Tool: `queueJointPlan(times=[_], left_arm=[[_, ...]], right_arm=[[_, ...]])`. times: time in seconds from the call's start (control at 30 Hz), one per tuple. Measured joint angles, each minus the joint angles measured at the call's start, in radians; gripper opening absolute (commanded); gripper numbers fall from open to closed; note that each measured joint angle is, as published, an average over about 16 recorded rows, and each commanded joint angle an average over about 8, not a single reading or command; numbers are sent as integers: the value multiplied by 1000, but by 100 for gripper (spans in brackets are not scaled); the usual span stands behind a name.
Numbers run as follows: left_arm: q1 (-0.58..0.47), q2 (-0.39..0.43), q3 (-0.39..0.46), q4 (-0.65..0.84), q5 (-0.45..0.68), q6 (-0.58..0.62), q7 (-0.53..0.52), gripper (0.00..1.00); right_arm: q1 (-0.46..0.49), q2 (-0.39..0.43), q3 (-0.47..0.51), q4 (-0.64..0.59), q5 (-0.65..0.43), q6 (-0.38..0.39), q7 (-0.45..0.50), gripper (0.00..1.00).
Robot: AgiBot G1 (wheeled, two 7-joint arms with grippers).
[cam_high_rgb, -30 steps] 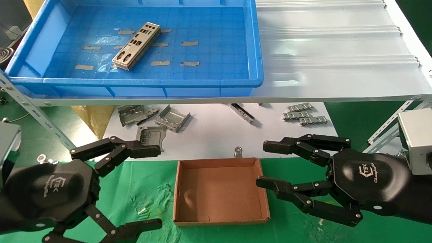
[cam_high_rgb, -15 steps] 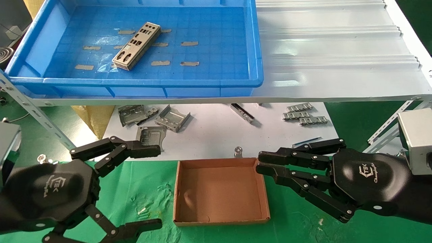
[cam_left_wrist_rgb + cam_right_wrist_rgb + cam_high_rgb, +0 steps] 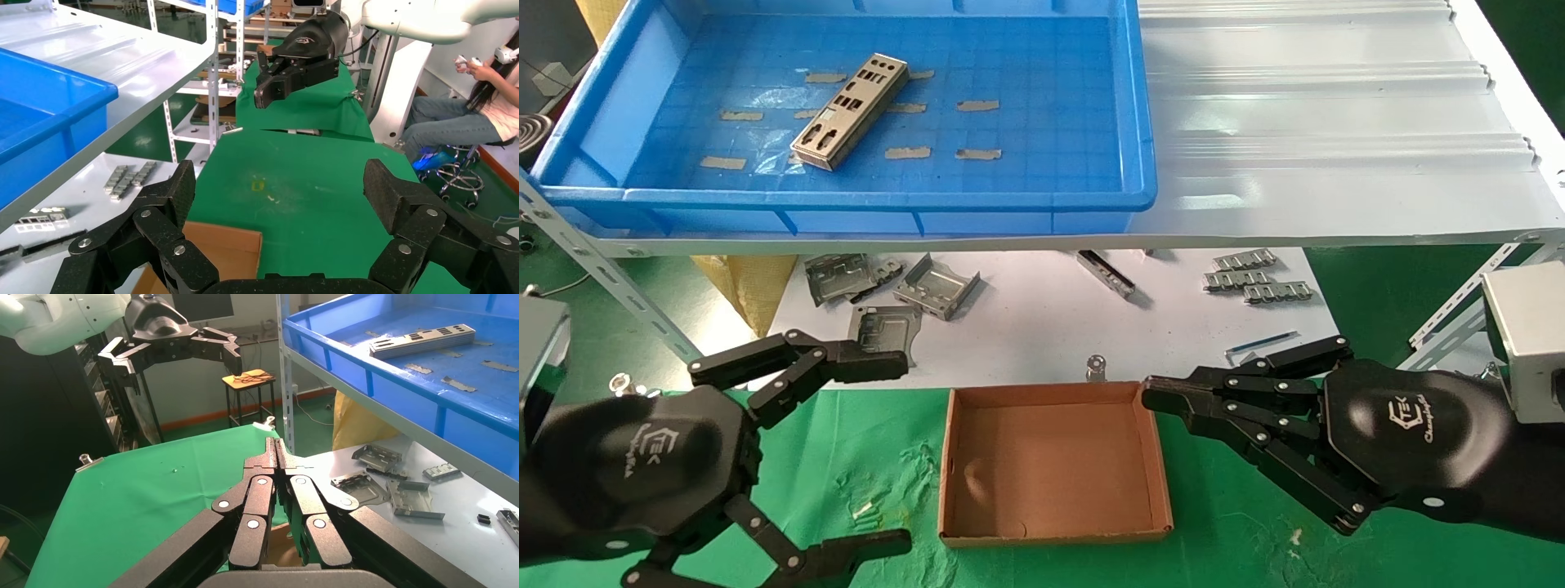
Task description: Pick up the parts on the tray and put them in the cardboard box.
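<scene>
The right gripper [image 3: 1152,398] hung low at the right of the head view, its fingers pressed together with nothing between them, the tips just at the far right corner of the cardboard box [image 3: 1050,523]; the right wrist view showed the same closed fingers [image 3: 278,462] meeting in a point over the green cloth [image 3: 141,496]; the left gripper [image 3: 903,449] was parked at the lower left, spread wide and empty, its pads [image 3: 183,184] well apart in the left wrist view; the box lay open on the cloth between the two grippers, and no part was in it; the parts [image 3: 849,110], stacked as one slanted bundle of punched silver-grey plates, lay on the floor of the blue tray [image 3: 1136,106], toward its left half among scraps of tan tape [image 3: 977,105]; the tray sat on the upper white shelf [image 3: 1336,122], well apart from both grippers; on the white surface under the shelf were bent grey brackets [image 3: 936,287] and ridged metal strips [image 3: 1258,280], near the far side of the box but not touching it.
</scene>
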Motion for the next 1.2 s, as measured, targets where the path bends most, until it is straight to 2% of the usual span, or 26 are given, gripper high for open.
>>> queueJointPlan(times=[0.27, 0.5, 0.63, 0.9, 1.2], left_arm=[[-83, 18, 16, 10, 49, -15, -23, 100], [-268, 91, 63, 119, 179, -63, -47, 100], [-407, 160, 105, 254, 285, -99, -42, 100], [-657, 316, 190, 617, 479, -181, 12, 100], [-825, 446, 243, 955, 598, -297, 108, 100]], right_arm=[[0, 0, 0, 0, 0, 0, 0, 0], [0, 0, 0, 0, 0, 0, 0, 0], [0, 0, 0, 0, 0, 0, 0, 0], [0, 0, 0, 0, 0, 0, 0, 0], [0, 0, 0, 0, 0, 0, 0, 0]])
